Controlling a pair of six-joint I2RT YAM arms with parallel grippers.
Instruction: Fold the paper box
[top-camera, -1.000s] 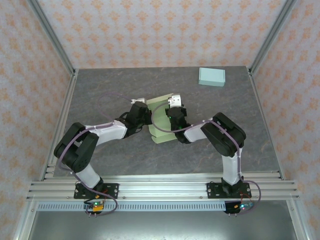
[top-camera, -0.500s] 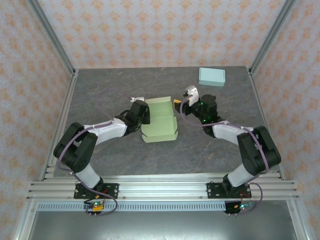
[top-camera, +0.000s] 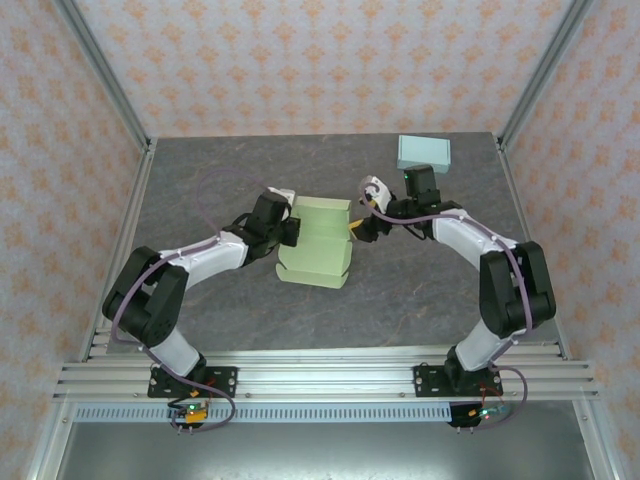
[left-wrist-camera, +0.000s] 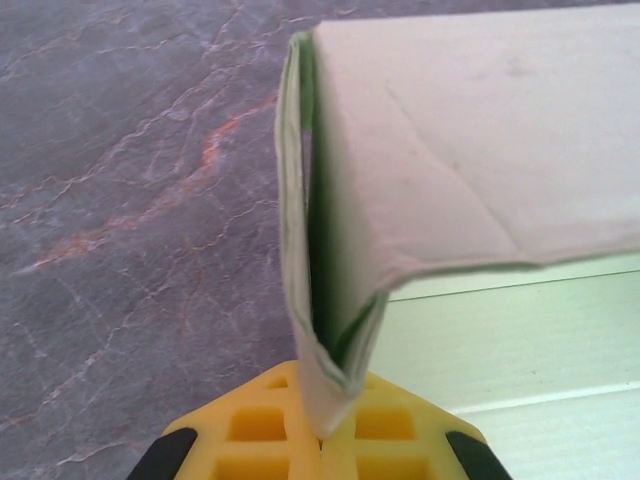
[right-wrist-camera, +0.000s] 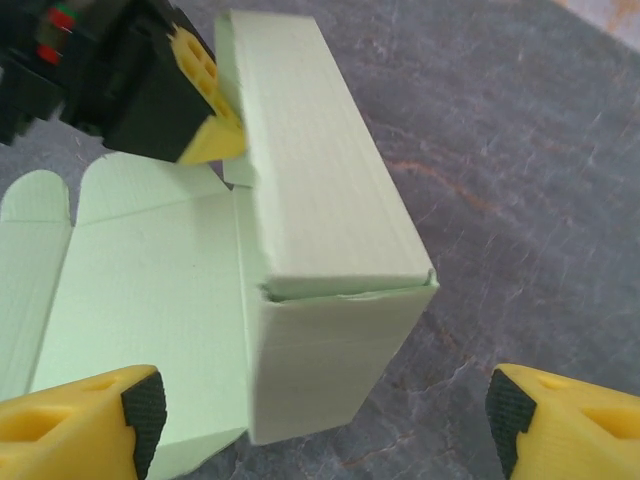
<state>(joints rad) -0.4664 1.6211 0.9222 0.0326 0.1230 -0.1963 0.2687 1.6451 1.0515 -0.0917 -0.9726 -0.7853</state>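
Note:
The pale green paper box (top-camera: 318, 248) lies partly folded in the middle of the table, its lid panel spread toward the near side. My left gripper (top-camera: 289, 229) is shut on the box's doubled left wall; the yellow fingertips (left-wrist-camera: 325, 432) pinch that folded edge (left-wrist-camera: 325, 370). My right gripper (top-camera: 358, 222) hovers open just off the box's right end. In the right wrist view its pads (right-wrist-camera: 145, 410) stand wide either side of the box's end wall (right-wrist-camera: 330, 360), touching nothing. The left gripper's yellow tips (right-wrist-camera: 215, 135) show there at the far wall.
A closed pale blue box (top-camera: 424, 153) sits at the back right corner. Metal frame posts (top-camera: 110, 80) and patterned walls enclose the grey marbled table (top-camera: 200, 180). Bare table lies to the right of the green box (right-wrist-camera: 520, 200).
My right gripper has let go of the box, opened wide and turned. The box settled flatter and shifted slightly left. The left gripper kept its grip.

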